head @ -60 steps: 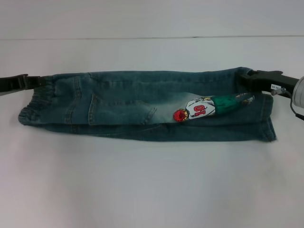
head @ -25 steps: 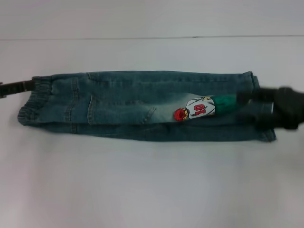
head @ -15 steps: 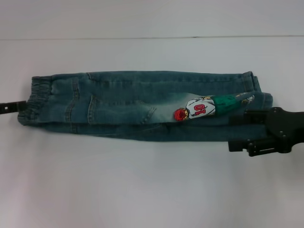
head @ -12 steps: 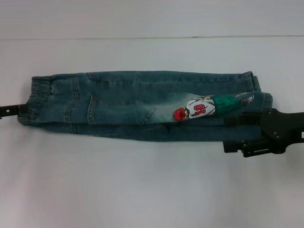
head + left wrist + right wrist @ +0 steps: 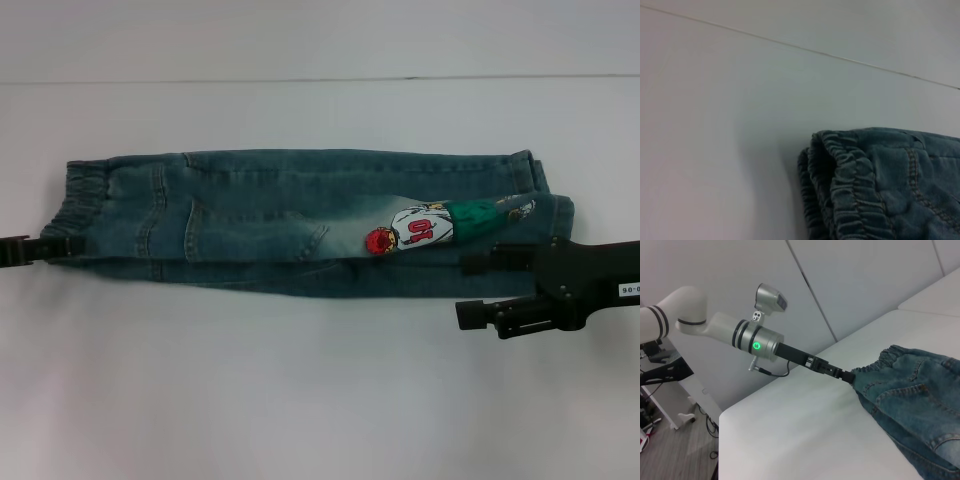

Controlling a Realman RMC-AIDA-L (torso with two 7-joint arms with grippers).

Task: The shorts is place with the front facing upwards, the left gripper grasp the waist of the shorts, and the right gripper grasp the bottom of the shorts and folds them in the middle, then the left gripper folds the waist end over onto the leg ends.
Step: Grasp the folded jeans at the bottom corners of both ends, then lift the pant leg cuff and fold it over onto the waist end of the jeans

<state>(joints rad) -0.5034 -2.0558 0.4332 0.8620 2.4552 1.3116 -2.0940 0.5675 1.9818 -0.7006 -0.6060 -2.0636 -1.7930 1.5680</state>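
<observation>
Denim shorts folded lengthwise, second fold not yet made

Denim shorts (image 5: 300, 220) lie across the middle of the white table (image 5: 300, 400), already folded along their length into a long narrow strip. The gathered waist (image 5: 75, 205) is at the robot's left side and the leg hems (image 5: 545, 215) are at the right side. A cartoon patch (image 5: 420, 228) shows on the upper layer, near the hems.

So the first fold looks finished. What is left, as I judge it, is to bring the waist over onto the leg hems.

The left gripper (image 5: 55, 246) is at the near corner of the waist, touching the cloth. I cannot tell if its fingers are closed on the band or only beside it. The right gripper (image 5: 480, 290) hangs over the near edge by the hems, with its two fingers apart and holding nothing.
</observation>
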